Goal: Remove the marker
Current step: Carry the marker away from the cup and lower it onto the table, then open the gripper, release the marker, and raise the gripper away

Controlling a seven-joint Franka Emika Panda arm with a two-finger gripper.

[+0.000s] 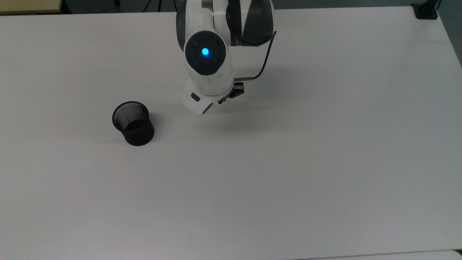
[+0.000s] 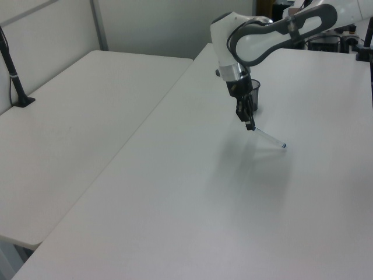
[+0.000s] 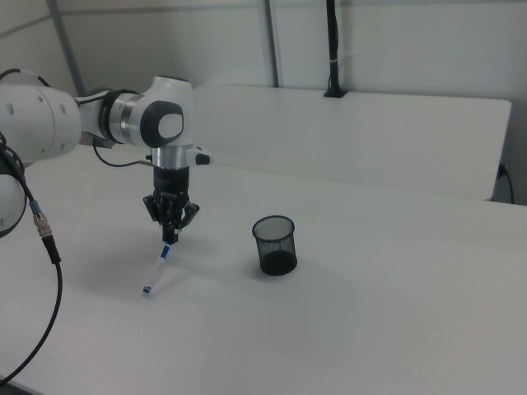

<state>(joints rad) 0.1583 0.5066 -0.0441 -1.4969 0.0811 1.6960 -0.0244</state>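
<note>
My hand [image 3: 169, 233] grips the marker [image 3: 158, 265] by its upper end, slanting down, low tip near the surface [image 3: 346, 329], well apart from the mesh cup [image 3: 274, 245]. I'd lower gently, then let go flat.

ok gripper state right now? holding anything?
Gripper: shut on the marker, gripping its upper end; the marker hangs tilted, its lower tip near or at the table, away from the black mesh cup.

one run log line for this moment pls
gripper: shut on marker | marker: tilted, lower end at table | black mesh cup: upright, apart from marker | phase: setting marker down
</note>
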